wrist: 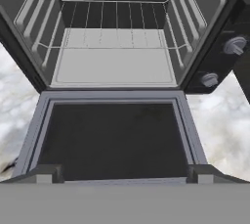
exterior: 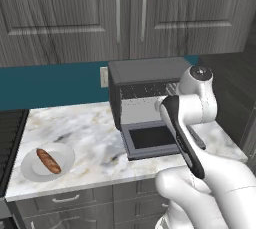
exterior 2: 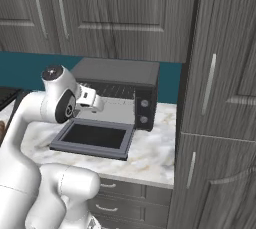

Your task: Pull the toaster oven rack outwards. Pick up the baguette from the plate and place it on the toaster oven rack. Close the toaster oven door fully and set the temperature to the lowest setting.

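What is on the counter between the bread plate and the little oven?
Nothing: in the left base view, bare marble counter lies between the round white plate and the boxy dark grey toaster oven.

The arm point(exterior: 200, 123) is glossy white, built of thick rounded links — each bulging at its joint. A dark band runs along one link, and a dark round cap with a small pale mark tops the upper joint. The wrist block point(exterior 2: 89, 98) is white too.

base views flank toaster oven point(exterior: 145, 98) — hand view close, facing in
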Available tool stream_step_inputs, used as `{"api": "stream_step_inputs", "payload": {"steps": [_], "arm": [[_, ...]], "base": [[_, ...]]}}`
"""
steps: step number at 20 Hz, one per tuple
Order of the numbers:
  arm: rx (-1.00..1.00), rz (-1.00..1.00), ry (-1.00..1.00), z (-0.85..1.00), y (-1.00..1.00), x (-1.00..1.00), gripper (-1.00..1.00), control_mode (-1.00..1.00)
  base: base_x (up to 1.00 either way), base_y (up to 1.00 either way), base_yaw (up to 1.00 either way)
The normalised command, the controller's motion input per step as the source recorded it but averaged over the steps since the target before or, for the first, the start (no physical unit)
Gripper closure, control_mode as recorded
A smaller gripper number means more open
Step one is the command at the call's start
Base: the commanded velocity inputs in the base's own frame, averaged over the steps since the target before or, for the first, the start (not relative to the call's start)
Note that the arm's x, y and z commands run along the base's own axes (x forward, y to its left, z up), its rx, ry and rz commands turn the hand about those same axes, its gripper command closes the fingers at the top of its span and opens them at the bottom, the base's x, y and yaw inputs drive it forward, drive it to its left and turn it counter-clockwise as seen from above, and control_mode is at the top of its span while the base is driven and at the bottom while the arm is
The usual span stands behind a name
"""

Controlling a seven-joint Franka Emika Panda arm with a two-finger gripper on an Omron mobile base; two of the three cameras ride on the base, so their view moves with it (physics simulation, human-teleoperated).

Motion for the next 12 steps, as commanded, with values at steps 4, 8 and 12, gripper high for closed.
{"api": "stream_step_inputs", "payload": {"steps": [4, 8, 12], "arm": [[0.00, 0.00, -0.07, 0.00, 0.00, 0.00, -1.00, -1.00], [0.00, 0.00, -0.05, 0.00, 0.00, 0.00, -1.00, -1.00], [0.00, 0.00, -0.10, -0.02, 0.09, 0.00, -1.00, -1.00]], "base": [[0.00, 0.00, 0.00], [0.00, 0.00, 0.00], [0.00, 0.00, 0.00]]}}
